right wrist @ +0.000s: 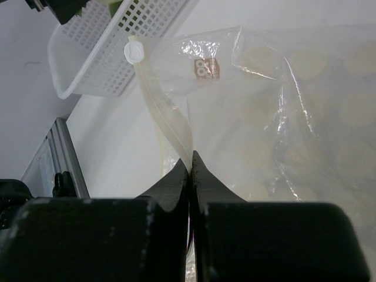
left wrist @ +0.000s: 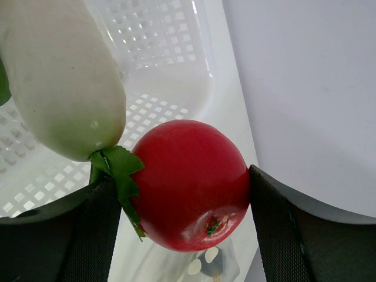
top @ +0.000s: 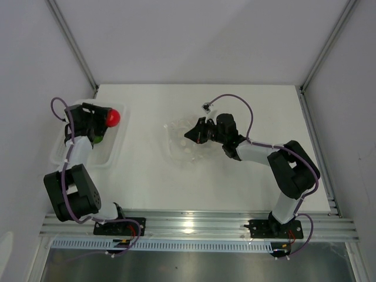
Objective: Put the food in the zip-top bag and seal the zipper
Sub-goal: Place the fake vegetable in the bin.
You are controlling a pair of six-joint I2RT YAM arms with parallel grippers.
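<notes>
The red tomato [top: 113,117] is clamped by the left gripper [left wrist: 182,194] over the white basket [top: 111,154], apparently for carrying across. At mid-desk [top: 235,188], the zip-top bag [right wrist: 294,117] is pinched at its zipper [right wrist: 167,126] by the closed right gripper [right wrist: 191,161], probably to steady the mouth.

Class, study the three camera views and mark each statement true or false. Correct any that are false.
1. The red round toy tomato sits between the fingers of the left end effector. True.
2. The right end effector is wide open above bare table. False: its jaws are shut on an edge of the clear crinkly plastic bag.
3. The white oblong toy piece is already inside the bag. False: it is beside the tomato, over the white perforated plastic basket.
4. The basket stands on the left arm's side of the table, apart from the bag. True.
</notes>
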